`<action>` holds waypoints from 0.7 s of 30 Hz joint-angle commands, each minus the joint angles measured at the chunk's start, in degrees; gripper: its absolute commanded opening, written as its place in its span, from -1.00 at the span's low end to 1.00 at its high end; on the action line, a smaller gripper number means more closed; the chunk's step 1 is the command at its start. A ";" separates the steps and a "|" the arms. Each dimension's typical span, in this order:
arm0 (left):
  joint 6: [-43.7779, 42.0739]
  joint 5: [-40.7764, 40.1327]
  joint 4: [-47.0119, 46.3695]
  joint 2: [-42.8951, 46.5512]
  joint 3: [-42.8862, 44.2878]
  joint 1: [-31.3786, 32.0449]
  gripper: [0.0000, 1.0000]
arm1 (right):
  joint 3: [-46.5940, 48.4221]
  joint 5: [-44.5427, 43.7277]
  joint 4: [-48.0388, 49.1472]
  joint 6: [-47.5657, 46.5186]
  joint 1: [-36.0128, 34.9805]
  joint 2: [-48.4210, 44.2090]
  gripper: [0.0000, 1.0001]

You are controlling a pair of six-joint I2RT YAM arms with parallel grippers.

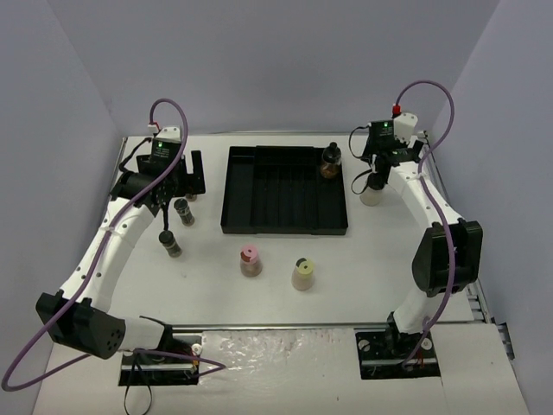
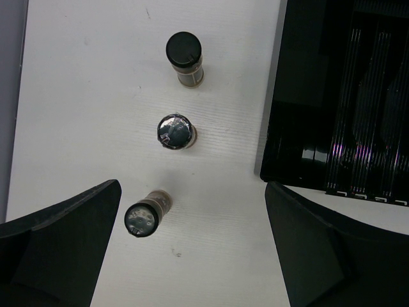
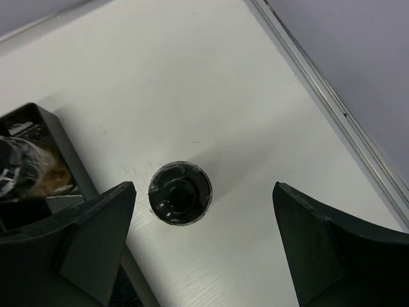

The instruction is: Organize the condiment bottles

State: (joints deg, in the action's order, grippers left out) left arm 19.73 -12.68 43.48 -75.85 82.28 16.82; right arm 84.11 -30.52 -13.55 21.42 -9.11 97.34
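Your left hand (image 2: 192, 185) hangs wide open above the worktop (image 2: 83, 115), holding nothing. Below it, three dark bottles stand in a row left of the black tray (image 1: 276, 194): a smooth-capped bottle (image 2: 184, 50), a middle bottle (image 2: 176, 131), and a third bottle (image 2: 142, 219) closest to your fingers. Your right hand (image 3: 204, 187) is spread wide too, its fingers still above a black-capped bottle (image 3: 180, 193) just right of the tray, touching neither. An amber bottle (image 1: 330, 162) stands in the tray's far right corner. The pink-capped bottle (image 1: 250, 259) and yellow-capped bottle (image 1: 303, 274) stand on the worktop in front of the tray.
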 commanded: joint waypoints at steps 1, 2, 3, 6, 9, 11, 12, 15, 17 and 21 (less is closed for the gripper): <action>-0.25 0.29 -2.24 2.45 1.92 0.23 0.87 | -2.73 0.54 4.43 1.40 -0.60 1.23 0.71; -0.32 0.27 -2.08 2.55 1.92 0.23 0.87 | -3.40 0.93 5.01 1.62 -0.55 1.58 0.71; -0.42 0.17 -2.03 2.61 1.92 0.23 0.87 | -3.92 1.25 5.58 1.72 -0.55 1.89 0.71; -0.56 0.02 -1.99 2.72 1.83 0.23 0.87 | -5.03 1.78 6.71 2.14 -0.55 2.98 0.71; -0.57 0.02 -2.01 2.62 1.78 0.23 0.87 | -5.80 1.91 7.35 2.46 -0.55 4.07 0.71; -0.57 0.02 -2.03 2.61 1.74 0.23 0.87 | -6.42 1.89 7.64 2.75 -0.55 4.50 0.71; -0.57 0.02 -2.00 2.67 1.74 0.23 0.87 | -6.79 1.93 7.84 2.87 -0.52 4.63 0.70; -0.53 0.02 -2.05 2.72 1.65 0.23 0.87 | -7.50 2.32 8.52 2.97 -0.37 5.30 0.70; -0.57 0.02 -2.18 2.81 1.56 0.23 0.87 | -7.93 2.48 9.08 3.11 -0.28 6.22 0.71; -0.48 -0.04 -2.09 2.75 1.42 0.23 0.87 | -8.54 2.77 9.77 3.47 0.06 7.57 0.70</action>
State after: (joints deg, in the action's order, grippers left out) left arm 19.70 -12.40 43.48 -75.18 82.26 16.82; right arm 76.26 -27.23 -6.92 23.56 -9.42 103.61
